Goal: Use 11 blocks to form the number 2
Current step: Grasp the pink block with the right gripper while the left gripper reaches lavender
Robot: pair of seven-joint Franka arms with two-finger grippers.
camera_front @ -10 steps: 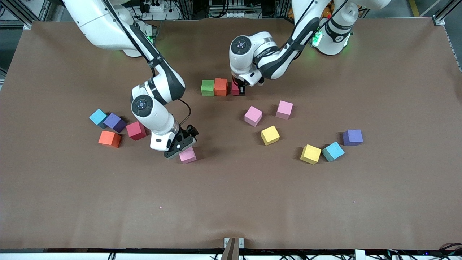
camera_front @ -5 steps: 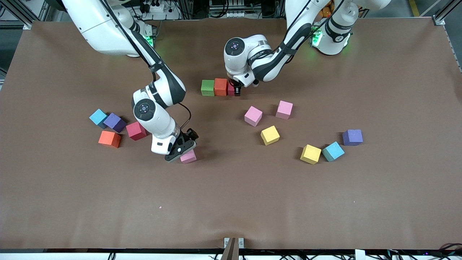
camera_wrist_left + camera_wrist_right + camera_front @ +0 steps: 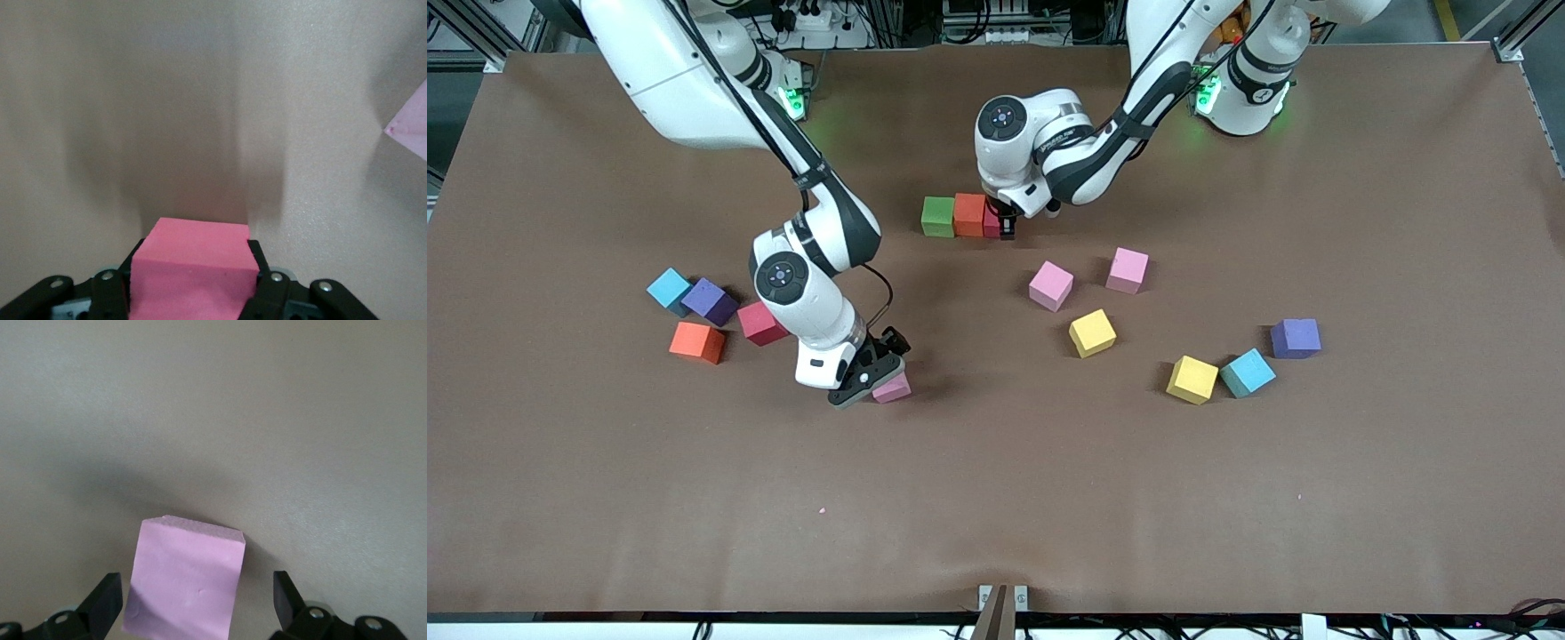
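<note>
A green block (image 3: 937, 216) and an orange block (image 3: 969, 213) sit edge to edge in a row. My left gripper (image 3: 1000, 224) is shut on a red block (image 3: 990, 222) set down right beside the orange one, at the end toward the left arm. The left wrist view shows that red block (image 3: 193, 263) clamped between the left gripper's (image 3: 195, 260) fingers. My right gripper (image 3: 871, 378) stands open, low around a pink block (image 3: 895, 388) nearer the front camera. In the right wrist view the pink block (image 3: 187, 587) lies between the spread fingers of the right gripper (image 3: 195, 595), untouched.
Loose blocks toward the right arm's end: light blue (image 3: 669, 289), purple (image 3: 710, 300), red (image 3: 760, 322), orange (image 3: 696, 341). Toward the left arm's end: two pink (image 3: 1050, 285) (image 3: 1127, 269), two yellow (image 3: 1092, 332) (image 3: 1192, 380), light blue (image 3: 1247, 372), purple (image 3: 1295, 338).
The left gripper has carried the red block sideways up against the orange block. The right gripper has come down lower around the pink block, still open.
</note>
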